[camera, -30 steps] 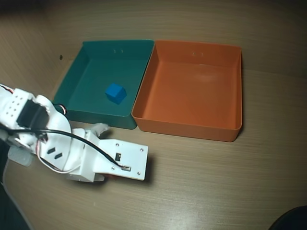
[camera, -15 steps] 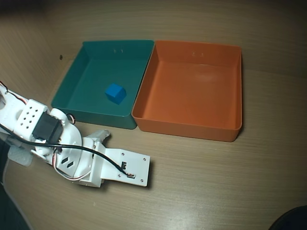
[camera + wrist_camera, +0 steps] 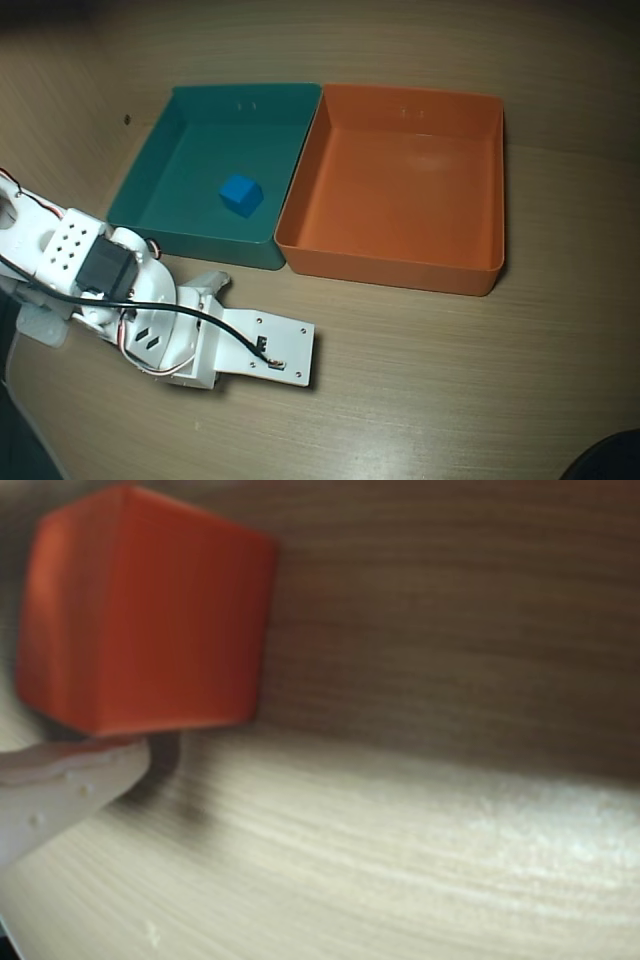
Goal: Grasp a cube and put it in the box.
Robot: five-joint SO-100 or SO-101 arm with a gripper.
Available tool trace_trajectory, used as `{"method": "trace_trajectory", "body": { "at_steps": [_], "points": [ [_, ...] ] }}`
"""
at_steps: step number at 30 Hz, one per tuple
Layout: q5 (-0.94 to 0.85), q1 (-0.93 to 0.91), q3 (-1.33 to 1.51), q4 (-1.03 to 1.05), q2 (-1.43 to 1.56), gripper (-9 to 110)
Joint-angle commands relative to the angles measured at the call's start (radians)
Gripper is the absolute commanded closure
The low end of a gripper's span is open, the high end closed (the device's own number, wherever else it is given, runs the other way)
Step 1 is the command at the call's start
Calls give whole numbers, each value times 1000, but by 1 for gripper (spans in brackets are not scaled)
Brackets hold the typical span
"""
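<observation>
The orange cube [image 3: 140, 620] fills the upper left of the blurred wrist view, close to the camera. One white finger [image 3: 70, 780] lies against its lower edge; the other finger is out of frame. In the overhead view the gripper [image 3: 290, 355] lies low over the table at the lower left and points almost straight down, and the cube is hidden beneath it. The box, a large shallow orange tray [image 3: 300, 205], stands up and to the right of the gripper and holds nothing. The frames do not show whether the gripper is closed on the cube.
A teal tray [image 3: 140, 195] stands against the left wall of the orange one, with a small blue cube [image 3: 241, 194] inside. The arm and its black cable [image 3: 170, 308] cover the lower left. A dark object [image 3: 610, 460] sits at the bottom right corner.
</observation>
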State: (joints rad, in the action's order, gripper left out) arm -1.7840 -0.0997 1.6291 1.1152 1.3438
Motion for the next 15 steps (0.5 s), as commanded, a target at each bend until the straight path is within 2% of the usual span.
{"method": "trace_trajectory", "body": {
  "at_steps": [1, 5, 15],
  "points": [
    [-5, -2, -15, -5, 20, 52],
    [-3, -2, -15, -5, 20, 57],
    [12, -2, -15, -5, 20, 78]
  ]
}}
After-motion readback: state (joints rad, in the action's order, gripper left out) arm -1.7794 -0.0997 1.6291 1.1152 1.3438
